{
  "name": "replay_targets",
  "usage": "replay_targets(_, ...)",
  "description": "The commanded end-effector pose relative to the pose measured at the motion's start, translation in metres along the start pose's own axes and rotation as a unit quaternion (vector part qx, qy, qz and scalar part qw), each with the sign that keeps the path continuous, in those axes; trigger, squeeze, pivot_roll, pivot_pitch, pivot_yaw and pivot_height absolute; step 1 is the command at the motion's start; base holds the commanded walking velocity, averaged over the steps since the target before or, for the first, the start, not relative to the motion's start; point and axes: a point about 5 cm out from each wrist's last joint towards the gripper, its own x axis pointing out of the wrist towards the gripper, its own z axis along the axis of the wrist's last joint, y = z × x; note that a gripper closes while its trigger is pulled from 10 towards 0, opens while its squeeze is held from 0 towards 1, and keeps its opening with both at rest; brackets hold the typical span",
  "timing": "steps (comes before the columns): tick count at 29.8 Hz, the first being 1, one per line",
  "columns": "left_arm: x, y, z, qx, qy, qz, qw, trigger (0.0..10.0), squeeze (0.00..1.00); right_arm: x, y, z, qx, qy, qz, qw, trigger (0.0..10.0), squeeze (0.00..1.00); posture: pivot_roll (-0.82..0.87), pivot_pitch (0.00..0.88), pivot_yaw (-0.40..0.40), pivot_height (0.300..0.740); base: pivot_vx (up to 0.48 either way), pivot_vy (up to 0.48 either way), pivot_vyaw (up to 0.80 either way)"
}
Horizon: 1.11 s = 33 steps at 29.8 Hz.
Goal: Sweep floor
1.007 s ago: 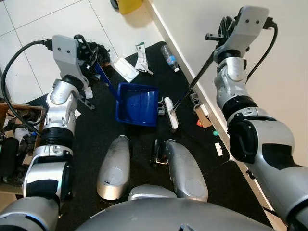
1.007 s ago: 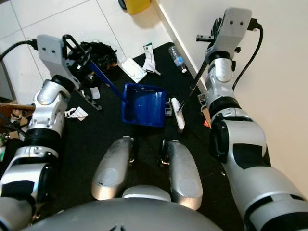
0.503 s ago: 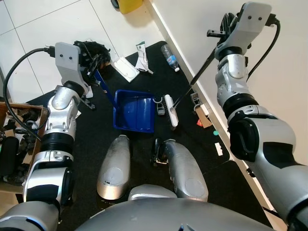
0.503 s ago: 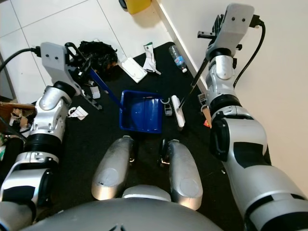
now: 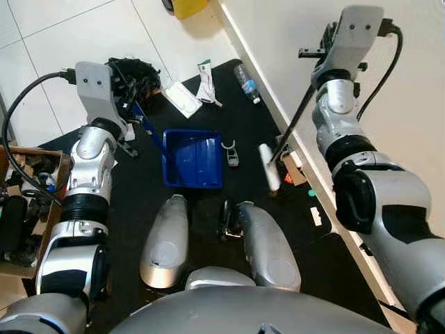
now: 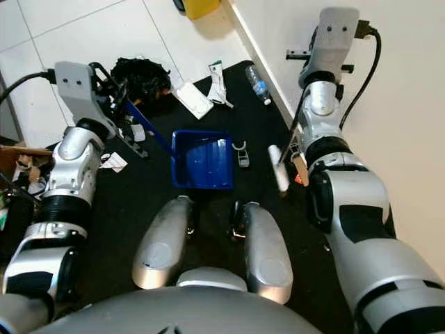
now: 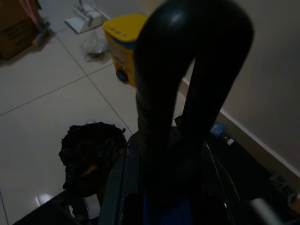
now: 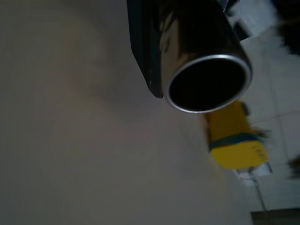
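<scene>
Sweeping is under way on the black mat point(image 5: 139, 188): the left gripper point(image 5: 132, 87) is clamped on the blue handle of the dustpan point(image 5: 192, 158), which sits flat on the mat just ahead of the robot's feet, its open mouth facing the robot's right. The right gripper point(image 5: 327, 52), raised near the wall, holds the top of the broom point(image 5: 292, 129); its fingers appear pressed around the dark shaft (the right wrist view shows the tube's open end close to the lens). The white broom head point(image 5: 268, 167) rests on the mat, apart from the pan, with a small grey item point(image 5: 229, 154) lying between the two, near the pan's lip.

Other litter lies beyond the pan: a plastic bottle point(image 5: 245, 82) by the skirting, white wrappers point(image 5: 191, 94), a black bag point(image 5: 142, 73), and small bits point(image 5: 295, 167) by the wall beside the broom head.

Judgement: the step in hand is drawing the broom head back, away from the pan. The next move calls for drawing the head leftward, pushing the grey item over the lip while the pan is held flat.
</scene>
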Motion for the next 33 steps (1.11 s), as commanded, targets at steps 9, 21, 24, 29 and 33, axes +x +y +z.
replay_targets(9,-0.017,-0.006,-0.001,0.005,0.015,-0.015,1.000,10.0,0.00,-0.002,0.034,-0.006,0.102,0.027,0.031,0.994,10.0,0.00,0.51,0.232,-0.005,0.740,0.000,0.000,0.00)
replay_targets(21,-0.005,-0.030,-0.009,-0.016,0.033,-0.023,0.999,10.0,0.00,0.008,0.039,0.044,0.131,-0.123,0.131,0.975,10.0,0.00,0.40,0.205,-0.040,0.740,0.000,0.000,0.00)
replay_targets(24,-0.003,-0.031,-0.008,-0.018,0.033,-0.025,0.999,10.0,0.00,0.008,0.037,0.048,0.122,-0.135,0.134,0.974,10.0,0.00,0.39,0.201,-0.041,0.740,0.000,0.000,0.00)
replay_targets(29,0.003,-0.036,-0.006,-0.021,0.032,-0.030,0.999,10.0,0.00,0.010,-0.010,0.060,0.007,-0.170,0.072,0.983,10.0,0.00,0.36,0.195,-0.042,0.740,0.000,0.000,0.00)
replay_targets(33,0.002,-0.033,-0.006,-0.015,0.037,-0.031,0.999,10.0,0.00,0.009,-0.033,0.053,-0.036,-0.150,0.035,0.987,10.0,0.00,0.36,0.206,-0.030,0.740,0.000,0.000,0.00)
